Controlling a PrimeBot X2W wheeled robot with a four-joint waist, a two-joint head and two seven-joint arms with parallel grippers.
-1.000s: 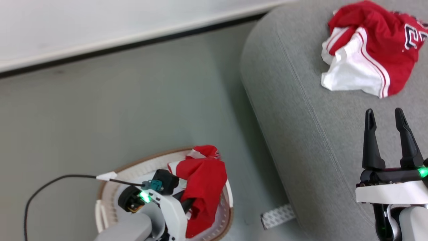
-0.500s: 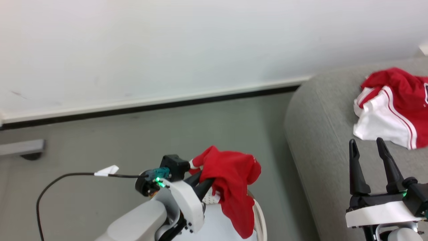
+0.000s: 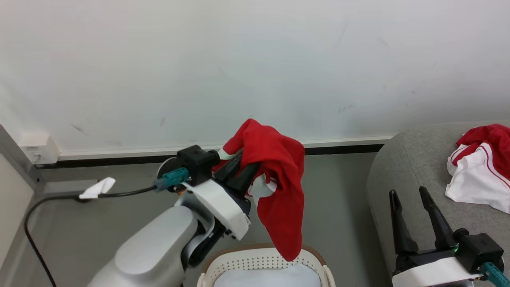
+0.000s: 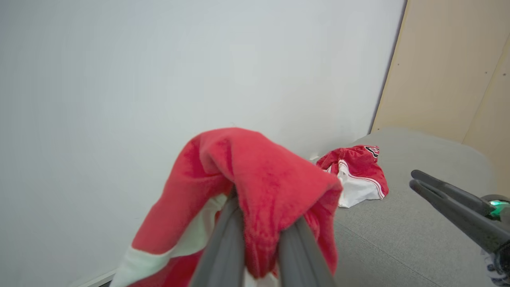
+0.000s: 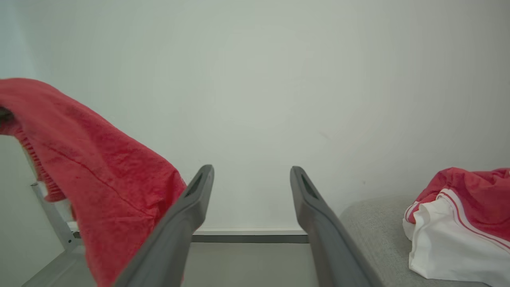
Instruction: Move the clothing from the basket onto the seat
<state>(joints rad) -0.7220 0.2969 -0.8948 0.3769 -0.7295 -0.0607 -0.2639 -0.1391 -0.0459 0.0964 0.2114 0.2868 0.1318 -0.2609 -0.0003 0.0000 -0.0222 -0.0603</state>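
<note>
My left gripper (image 3: 245,165) is shut on a red piece of clothing (image 3: 279,187) with a white panel. It holds the cloth up in the air, and the hem hangs just above the white basket (image 3: 263,259) at the bottom edge. In the left wrist view the red clothing (image 4: 255,187) drapes over the closed gripper (image 4: 261,227). A second red-and-white garment (image 3: 480,171) lies on the grey seat (image 3: 402,159) at the right. My right gripper (image 3: 410,197) stands open over the seat's front, nothing between its fingers (image 5: 199,187).
A white wall with a dark skirting strip (image 3: 338,149) runs behind. A black cable (image 3: 59,197) with a white tag trails left from my left wrist. A wall socket box (image 3: 36,147) sits at the far left. Grey floor lies between basket and seat.
The camera has tilted up. My left gripper has lifted the red clothing out of the basket and higher into the air. The right gripper has stayed open.
</note>
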